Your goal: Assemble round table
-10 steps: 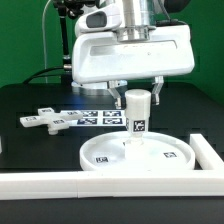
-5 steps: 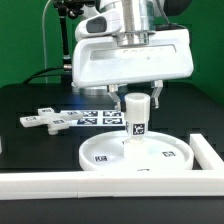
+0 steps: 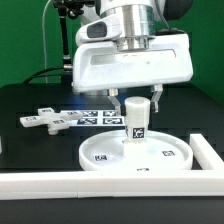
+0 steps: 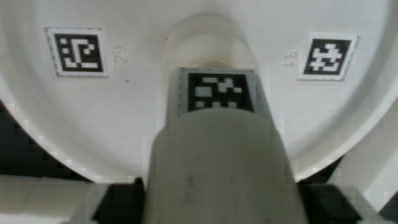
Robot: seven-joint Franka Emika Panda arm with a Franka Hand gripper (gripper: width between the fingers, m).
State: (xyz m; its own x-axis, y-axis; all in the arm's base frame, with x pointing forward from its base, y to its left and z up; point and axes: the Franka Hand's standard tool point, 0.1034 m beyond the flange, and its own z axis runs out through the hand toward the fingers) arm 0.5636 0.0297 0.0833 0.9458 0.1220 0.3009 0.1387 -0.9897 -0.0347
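The white round disc lies rim-up on the black table, close to the front border. The short cylinder post stands upright at the disc's centre, with a tag facing the camera. My gripper is directly above it, its fingers on either side of the post's top, shut on the post. In the wrist view the post fills the middle between the black pads, with the disc and two of its tags behind it. The flat cross-shaped piece lies at the exterior view's left.
The marker board lies behind the disc. A long white border bar runs along the front edge and another along the exterior view's right. Dark cables and a stand sit at the back left.
My gripper and the post it holds have moved down a little toward the disc's centre. The disc and the cross-shaped piece have not moved.
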